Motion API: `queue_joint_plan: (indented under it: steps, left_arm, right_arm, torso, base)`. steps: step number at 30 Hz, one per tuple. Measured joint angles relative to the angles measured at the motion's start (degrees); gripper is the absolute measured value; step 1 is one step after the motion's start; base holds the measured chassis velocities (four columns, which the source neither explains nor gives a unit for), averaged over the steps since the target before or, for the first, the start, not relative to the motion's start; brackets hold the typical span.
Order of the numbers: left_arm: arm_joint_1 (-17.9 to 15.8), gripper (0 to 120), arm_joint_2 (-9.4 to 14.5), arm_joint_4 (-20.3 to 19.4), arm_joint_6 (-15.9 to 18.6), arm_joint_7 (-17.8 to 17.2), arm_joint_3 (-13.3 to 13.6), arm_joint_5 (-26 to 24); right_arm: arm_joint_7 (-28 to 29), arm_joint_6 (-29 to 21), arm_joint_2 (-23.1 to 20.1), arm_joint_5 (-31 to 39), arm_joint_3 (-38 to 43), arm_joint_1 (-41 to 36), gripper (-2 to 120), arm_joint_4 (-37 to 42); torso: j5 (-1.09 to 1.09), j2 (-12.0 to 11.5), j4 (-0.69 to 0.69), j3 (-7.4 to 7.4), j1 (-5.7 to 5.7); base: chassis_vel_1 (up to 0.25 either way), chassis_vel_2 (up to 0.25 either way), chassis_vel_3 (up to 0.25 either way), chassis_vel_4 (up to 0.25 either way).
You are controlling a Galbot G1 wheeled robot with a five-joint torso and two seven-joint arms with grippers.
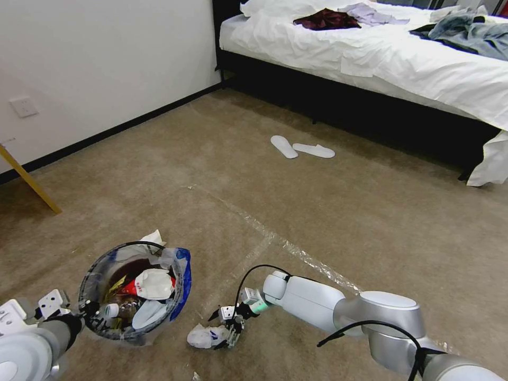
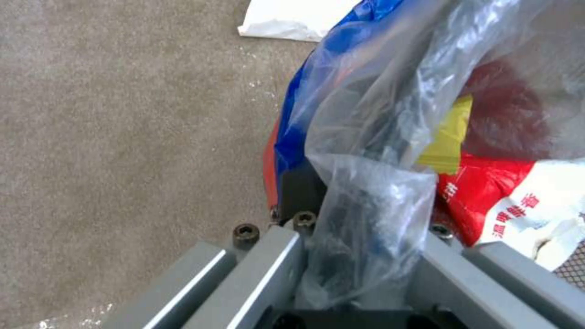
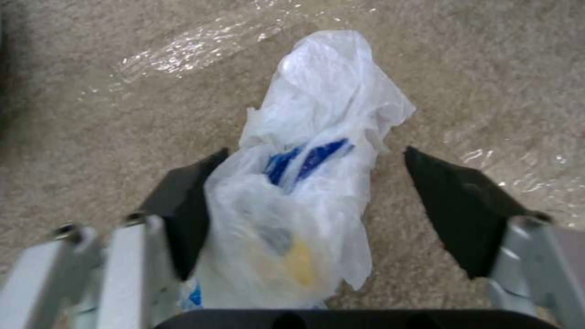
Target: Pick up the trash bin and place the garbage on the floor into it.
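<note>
On my left, the left gripper [image 1: 87, 312] is clamped on the near rim of the trash bin [image 1: 132, 288]. In the left wrist view its fingers [image 2: 268, 269] are closed over the rim with the clear liner bunched between them. The bin sits low at my left side, already loaded with wrappers and tissue. I judge it light but top-loose. The liner is slippery film, so the hold has to stay on the stiff rim, not the plastic alone. A white scrap [image 1: 153, 236] lies on the carpet [image 1: 254, 185] just behind the bin.

Moving right, the next piece of garbage is a crumpled white plastic bag [image 1: 206, 336] with blue print, lying on the carpet just beside the bin. The right gripper [image 1: 227, 330] is down over it. In the right wrist view the bag [image 3: 305, 183] lies between the spread fingers [image 3: 189, 214], one pad touching its side, the other apart from it. They are open and have not closed. I expect the bag to be nearly weightless, soft and slick. It will squash, so I'd pinch across its bulky middle rather than a loose edge.
</note>
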Motion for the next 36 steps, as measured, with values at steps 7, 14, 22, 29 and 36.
queue_joint_plan:
  steps: [7, 14, 22, 29, 36]
  left_arm:
    - [-0.32, 0, 0.09, 0.13, -0.08, 0.0, 0.34, 0.08]
    - [-0.61, 0, 0.2, 0.28, -0.24, 0.01, 0.58, 0.26]
    - [-0.66, 0, 0.34, 0.44, -0.29, 0.01, 0.57, 0.31]
    - [-0.79, 0, 0.33, 0.46, -0.36, -0.03, 0.65, 0.41]
    - [-0.78, 0, 0.28, 0.63, -0.38, -0.12, 0.76, 0.5]
  right_arm:
    - [0.05, 0.43, -0.27, 0.09, 0.1, 0.04, 47, 0.2]
    - [-0.17, 0.72, -0.76, 0.16, 0.13, 0.78, 17, 0.47]
    - [-0.7, 0.77, -0.98, 0.41, 0.28, 1.14, 0, 0.63]
    - [-1.51, 0.76, -1.14, 0.56, 0.63, 1.2, 0, 0.73]
    - [-2.71, 0.84, -2.42, 1.97, 1.83, 1.4, 0, 2.73]
  torso:
    - [0.0, 0.0, 0.0, 0.0, 0.0]
    - [0.0, 0.0, 0.0, 0.0, 0.0]
    - [0.0, 0.0, 0.0, 0.0, 0.0]
    - [0.0, 0.0, 0.0, 0.0, 0.0]
    - [0.0, 0.0, 0.0, 0.01, 0.0]
  base:
    - [0.0, 0.0, 0.0, 0.0]
    - [0.0, 0.0, 0.0, 0.0]
    - [0.0, 0.0, 0.0, 0.0]
    - [0.0, 0.0, 0.0, 0.0]
    - [0.0, 0.0, 0.0, 0.0]
